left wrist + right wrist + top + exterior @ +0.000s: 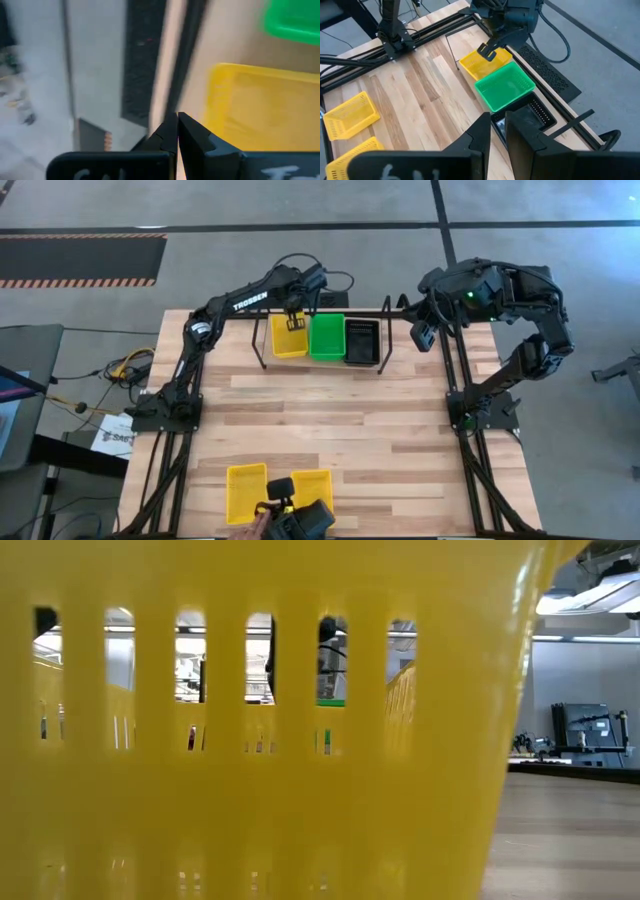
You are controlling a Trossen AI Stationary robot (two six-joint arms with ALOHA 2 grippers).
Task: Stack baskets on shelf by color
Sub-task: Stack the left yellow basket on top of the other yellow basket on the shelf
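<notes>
While the left claw (pixel 294 320) hangs pressed together over the shelf's yellow basket (pixel 289 337), these risks stand:

Left claw: fingers closed on nothing, directly above the far rim of the yellow basket.
Shelf (pixel 385 330): under the left claw; it holds the yellow basket, then the green basket (pixel 326 336), then the black basket (pixel 361 340), running away from that claw toward the right arm.
Right claw (pixel 422 337): parked just past the shelf's black-basket end, fingers slightly apart, nothing between them.
Loose baskets: two more yellow baskets (pixel 247 491) (pixel 312 488) lie on the bench (pixel 350 420), well apart from both claws, at the near edge.
Near edge: a dark device (pixel 300 520) sits touching them; a person's hand (pixel 250 530) appears beside it.
Risk 1: a descent with fingers shut would probably shove the shelved yellow basket rather than grip it.
Risk 2: sideways travel could clip a shelf tube and shift the whole row.
Risk 3: the hand near the loose baskets may be in the way of a reach there.
Risk 4: an off-square drop could leave a stacked basket tilted.
</notes>
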